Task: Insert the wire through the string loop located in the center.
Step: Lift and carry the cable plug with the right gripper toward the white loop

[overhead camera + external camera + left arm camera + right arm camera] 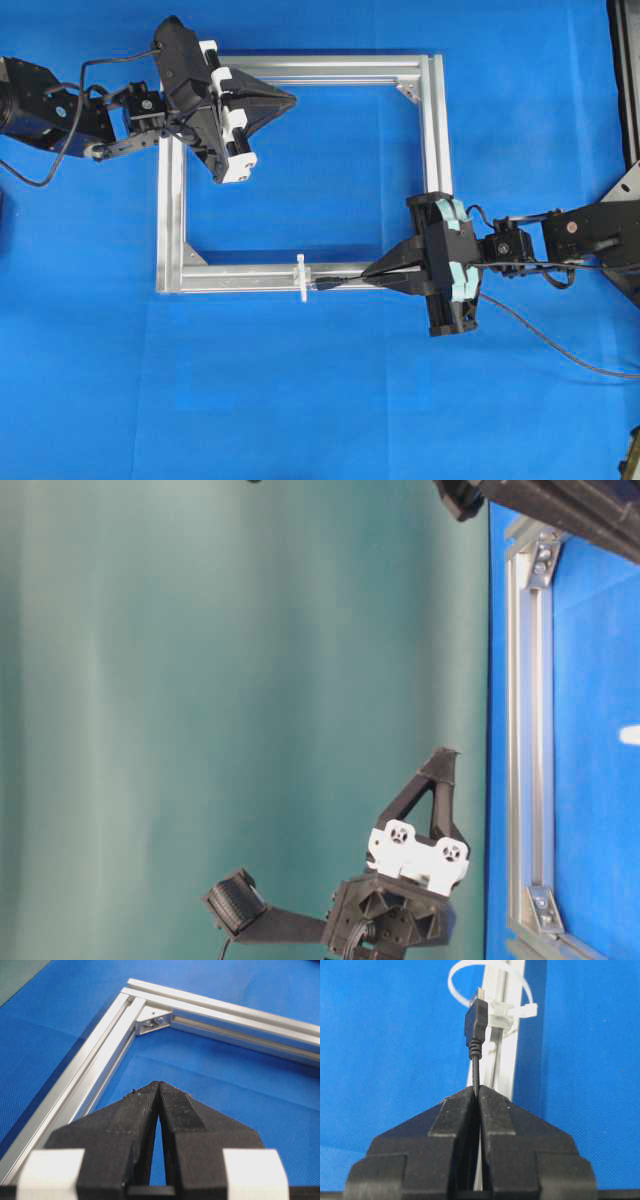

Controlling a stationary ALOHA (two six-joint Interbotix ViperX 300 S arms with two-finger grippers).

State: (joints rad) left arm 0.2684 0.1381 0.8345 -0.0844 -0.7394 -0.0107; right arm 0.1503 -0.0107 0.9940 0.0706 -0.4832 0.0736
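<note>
Spanning your blue worktop (pixel 100 380), the aluminium frame (pixel 430 130) anchors the string loop (pixel 470 972) upright; your right gripper (pixel 477 1091) fingers pinch the wire (pixel 476 1067) aimed there, left gripper (pixel 158 1086) fingers pressed together, empty

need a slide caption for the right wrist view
Right pincer shut on the wire, its plug tip just short of the string loop.

You cannot tell whether the wire (pixel 476 1035) tip sits inside the string loop (pixel 490 990). In the table-level view only a white sliver shows at the right edge — too small to identify.
</note>
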